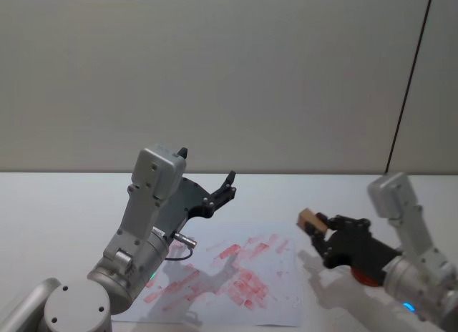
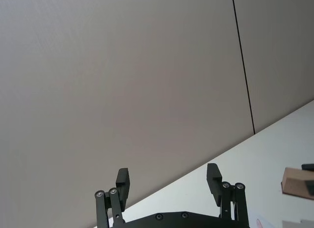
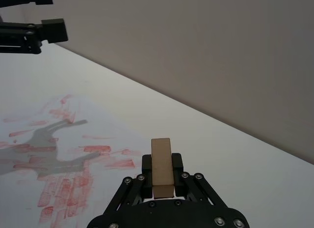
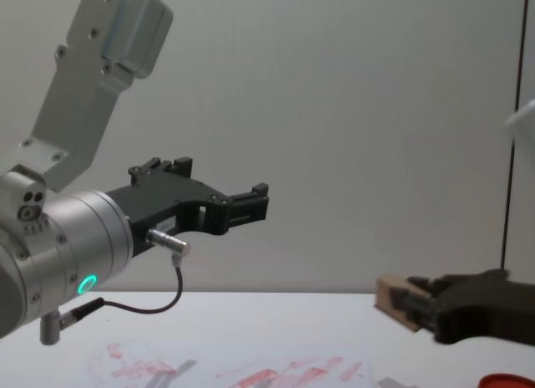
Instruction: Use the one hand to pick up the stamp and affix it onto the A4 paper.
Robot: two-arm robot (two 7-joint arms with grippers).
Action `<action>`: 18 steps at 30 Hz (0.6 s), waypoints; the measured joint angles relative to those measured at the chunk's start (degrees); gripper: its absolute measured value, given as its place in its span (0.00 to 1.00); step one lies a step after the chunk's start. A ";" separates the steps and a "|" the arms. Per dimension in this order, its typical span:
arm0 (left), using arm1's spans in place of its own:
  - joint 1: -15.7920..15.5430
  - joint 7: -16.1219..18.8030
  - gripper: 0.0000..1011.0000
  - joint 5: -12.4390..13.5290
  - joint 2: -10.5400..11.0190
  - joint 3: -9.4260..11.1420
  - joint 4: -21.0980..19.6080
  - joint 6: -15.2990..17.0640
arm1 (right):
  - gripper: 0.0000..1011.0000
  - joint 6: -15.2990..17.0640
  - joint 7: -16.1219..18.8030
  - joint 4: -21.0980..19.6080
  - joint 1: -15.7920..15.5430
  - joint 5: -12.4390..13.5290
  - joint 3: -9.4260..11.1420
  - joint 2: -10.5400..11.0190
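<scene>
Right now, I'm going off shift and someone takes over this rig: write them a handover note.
Right gripper: shut on the wooden stamp, held in the air by the A4 paper's right edge.
Left gripper: open, raised over the paper's left part.
Red ink pad: beneath the right gripper.
Done: stamp picked up; paper already bears red marks.
Left: lower the stamp, press it onto the paper.

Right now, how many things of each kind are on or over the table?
Light tan wooden stamp block: 1
White paper sheet smeared with red ink: 1
Flat red round pad: 1
Black two-fingered end effectors: 2, left end effector open, right end effector gripping the stamp block
Total: 5
</scene>
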 joint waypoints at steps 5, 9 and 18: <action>0.00 0.00 0.99 0.00 0.00 0.00 0.00 0.00 | 0.21 0.13 -1.15 -1.44 -1.03 1.77 1.48 1.80; 0.00 0.00 0.99 0.00 0.00 0.00 0.00 0.00 | 0.21 0.69 -1.64 -1.86 -1.57 2.81 2.32 2.89; 0.00 0.00 0.99 0.00 0.00 0.00 0.00 0.00 | 0.21 2.03 -1.97 -1.66 -2.42 4.42 3.72 4.68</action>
